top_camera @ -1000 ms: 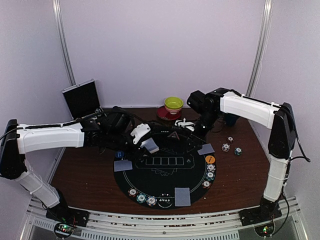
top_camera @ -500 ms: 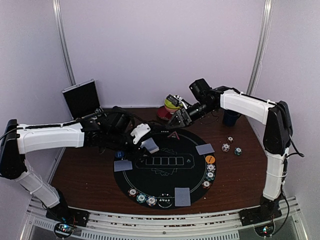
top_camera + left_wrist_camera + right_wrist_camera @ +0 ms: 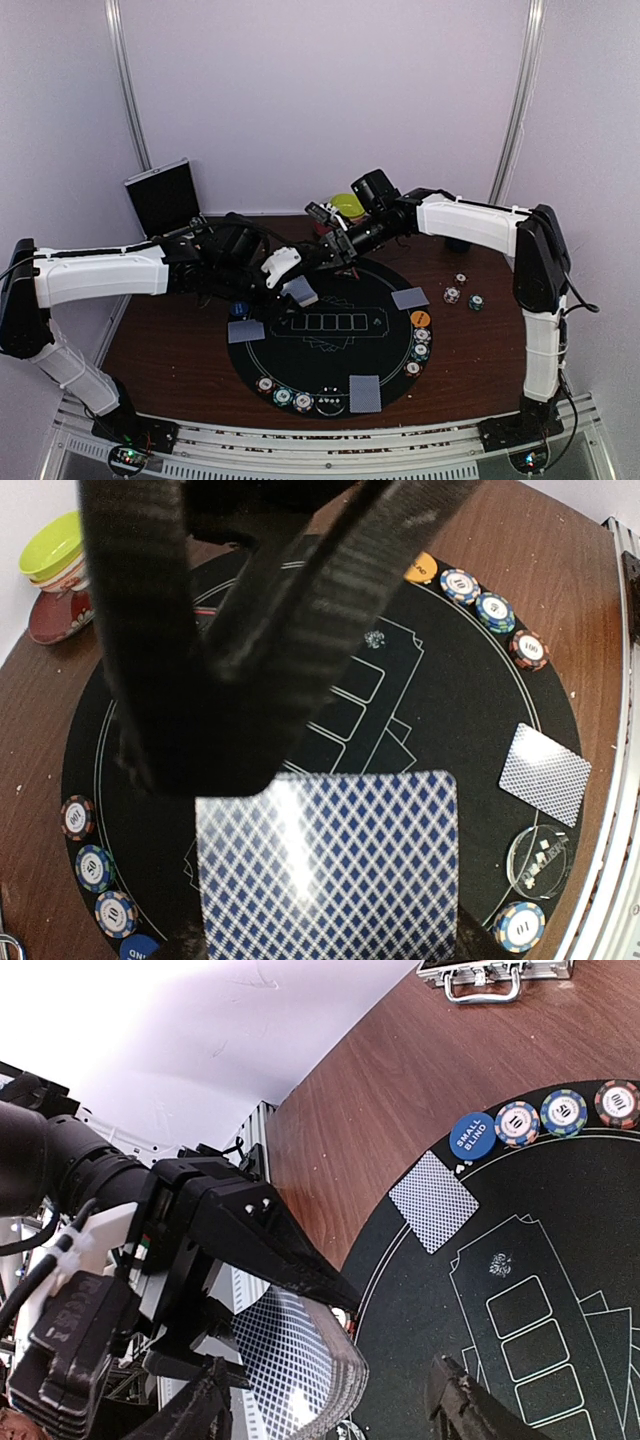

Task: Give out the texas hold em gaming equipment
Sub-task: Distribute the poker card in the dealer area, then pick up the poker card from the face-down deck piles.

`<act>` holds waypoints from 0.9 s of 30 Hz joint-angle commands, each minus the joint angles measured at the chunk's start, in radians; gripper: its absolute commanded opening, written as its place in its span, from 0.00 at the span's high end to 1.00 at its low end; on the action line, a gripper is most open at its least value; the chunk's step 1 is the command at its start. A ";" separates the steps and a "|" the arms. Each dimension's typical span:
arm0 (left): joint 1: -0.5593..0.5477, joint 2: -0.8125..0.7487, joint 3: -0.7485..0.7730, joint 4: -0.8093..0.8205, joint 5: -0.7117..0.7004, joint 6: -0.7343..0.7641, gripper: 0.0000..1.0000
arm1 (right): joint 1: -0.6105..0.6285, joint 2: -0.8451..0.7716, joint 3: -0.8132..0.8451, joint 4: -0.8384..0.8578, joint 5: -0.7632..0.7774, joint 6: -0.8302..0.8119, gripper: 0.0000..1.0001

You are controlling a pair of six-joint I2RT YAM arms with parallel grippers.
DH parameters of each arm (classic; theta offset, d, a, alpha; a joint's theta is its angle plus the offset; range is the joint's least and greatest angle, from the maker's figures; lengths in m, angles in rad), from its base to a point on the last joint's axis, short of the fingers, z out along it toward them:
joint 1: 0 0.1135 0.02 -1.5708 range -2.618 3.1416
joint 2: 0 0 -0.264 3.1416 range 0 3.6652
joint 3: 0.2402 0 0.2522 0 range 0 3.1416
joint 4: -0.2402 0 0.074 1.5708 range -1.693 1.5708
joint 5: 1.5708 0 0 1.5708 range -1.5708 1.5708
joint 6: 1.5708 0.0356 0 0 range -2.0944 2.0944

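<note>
Now deck (image 3: 330, 870) pinched in left claw (image 3: 289, 281), near right claw (image 3: 330, 1408).

left card (image 3: 246, 331), right card (image 3: 410, 298) and near card (image 3: 365, 392) all sit on the mat (image 3: 300, 360), bowl (image 3: 346, 204) behind it

Held deck (image 3: 300, 291) overhangs the mat's (image 3: 310, 365) far-left side.

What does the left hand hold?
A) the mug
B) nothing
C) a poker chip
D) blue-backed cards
D: the left hand is shut on cards with blue patterned backs, holding them above the mat.
</note>
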 commanded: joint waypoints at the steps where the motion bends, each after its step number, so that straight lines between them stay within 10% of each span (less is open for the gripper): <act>1: 0.000 -0.020 0.013 0.032 -0.002 0.001 0.41 | 0.008 0.028 -0.009 0.037 -0.011 0.028 0.32; 27: 0.000 -0.025 0.011 0.033 0.000 0.000 0.41 | 0.077 0.114 0.015 0.036 0.014 0.075 0.41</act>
